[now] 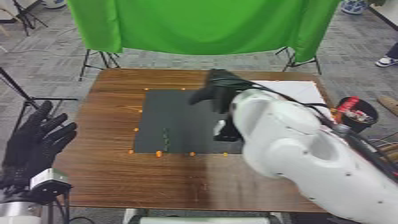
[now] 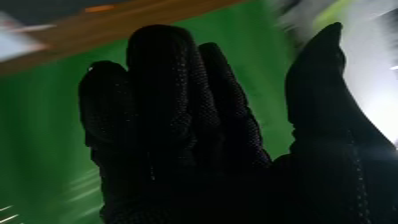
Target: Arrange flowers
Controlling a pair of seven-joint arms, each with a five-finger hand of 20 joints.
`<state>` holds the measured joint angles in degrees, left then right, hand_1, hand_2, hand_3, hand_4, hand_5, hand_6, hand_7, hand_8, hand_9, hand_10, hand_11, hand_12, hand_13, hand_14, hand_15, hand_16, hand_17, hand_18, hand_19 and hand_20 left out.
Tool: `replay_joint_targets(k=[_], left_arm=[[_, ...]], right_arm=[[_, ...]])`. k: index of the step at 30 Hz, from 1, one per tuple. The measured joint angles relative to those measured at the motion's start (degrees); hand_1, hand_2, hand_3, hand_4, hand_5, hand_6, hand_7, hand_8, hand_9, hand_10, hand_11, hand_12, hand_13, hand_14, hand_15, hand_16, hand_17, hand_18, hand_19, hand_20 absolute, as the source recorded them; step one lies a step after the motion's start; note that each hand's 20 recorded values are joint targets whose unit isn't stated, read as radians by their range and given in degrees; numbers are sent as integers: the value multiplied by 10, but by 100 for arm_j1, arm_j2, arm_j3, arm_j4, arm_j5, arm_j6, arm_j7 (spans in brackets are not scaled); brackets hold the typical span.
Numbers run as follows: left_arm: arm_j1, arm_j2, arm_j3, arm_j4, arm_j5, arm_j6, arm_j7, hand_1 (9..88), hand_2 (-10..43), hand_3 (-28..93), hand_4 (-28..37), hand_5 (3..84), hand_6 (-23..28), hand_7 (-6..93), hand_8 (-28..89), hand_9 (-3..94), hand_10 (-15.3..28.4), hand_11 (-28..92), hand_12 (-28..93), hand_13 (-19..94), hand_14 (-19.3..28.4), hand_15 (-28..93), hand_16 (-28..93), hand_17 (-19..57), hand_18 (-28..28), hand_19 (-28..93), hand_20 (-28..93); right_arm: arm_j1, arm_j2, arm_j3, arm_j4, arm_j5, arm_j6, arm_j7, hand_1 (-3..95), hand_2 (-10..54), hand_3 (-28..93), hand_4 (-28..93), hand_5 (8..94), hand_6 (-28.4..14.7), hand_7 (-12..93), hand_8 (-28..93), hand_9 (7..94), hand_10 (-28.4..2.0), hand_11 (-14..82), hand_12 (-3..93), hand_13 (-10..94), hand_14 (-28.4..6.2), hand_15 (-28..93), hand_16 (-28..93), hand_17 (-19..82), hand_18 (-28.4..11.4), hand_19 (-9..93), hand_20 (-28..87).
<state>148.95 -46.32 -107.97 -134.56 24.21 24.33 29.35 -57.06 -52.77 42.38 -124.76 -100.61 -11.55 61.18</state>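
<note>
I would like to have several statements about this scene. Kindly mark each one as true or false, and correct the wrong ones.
1. The left robot hand is curled round a flower. False: its fingers are straight and it holds nothing.
2. A dark mat lies on the brown table. True.
3. The white sheet lies to the left of the mat. False: it lies on the right side.
4. A green cloth hangs beyond the table's far edge. True.
5. The right robot hand is clenched. False: its fingers are straight.

Brown wooden table (image 1: 209, 187), dark mat (image 1: 169, 112), orange dots (image 1: 159, 154) around it; white sheet (image 1: 298, 90)
</note>
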Motion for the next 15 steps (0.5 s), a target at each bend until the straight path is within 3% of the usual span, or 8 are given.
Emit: replay_joint_targets(k=[3,7,10,12,15], left_arm=[[205,156,25,-11,-96,41,235,300,74,626,-207,309,64,80,-76,267,182,231,109,184,265,521,-114,-69,284,544,-35],[327,429,124,-9,-352,73,661,300,74,626,-207,309,65,79,-77,267,182,232,109,184,265,520,-114,-69,284,543,-34],[369,615,186,-8,-544,131,902,299,74,627,-206,309,65,79,-76,268,182,233,109,184,266,522,-114,-69,284,543,-34],[392,698,215,-5,-604,155,1002,299,74,626,-207,310,65,79,-76,268,182,234,110,184,266,522,-114,-69,284,543,-33],[397,731,244,-3,-607,162,1028,299,74,627,-206,310,65,78,-76,268,182,233,109,185,266,523,-114,-69,284,542,-33]], right_arm=[[-597,530,571,-2,-64,274,361,301,26,730,-187,585,-153,117,-65,617,-265,171,150,699,-168,644,120,596,-131,932,10],[-1422,1154,1204,-17,-295,401,589,309,20,726,-191,585,-153,117,-65,620,-266,168,153,711,-161,665,123,606,-127,932,38],[-1948,1556,1485,-32,-562,458,694,319,17,710,-187,609,-169,108,-63,700,-240,353,196,767,-133,716,137,648,-109,932,125],[-2252,1738,1680,-31,-645,469,846,328,11,701,-187,613,-181,91,-65,718,-233,380,198,780,-128,714,136,662,-103,932,131],[-2659,1855,2055,-9,-625,423,1233,344,3,686,-183,620,-195,75,-61,741,-235,381,191,794,-127,701,132,679,-95,932,107]])
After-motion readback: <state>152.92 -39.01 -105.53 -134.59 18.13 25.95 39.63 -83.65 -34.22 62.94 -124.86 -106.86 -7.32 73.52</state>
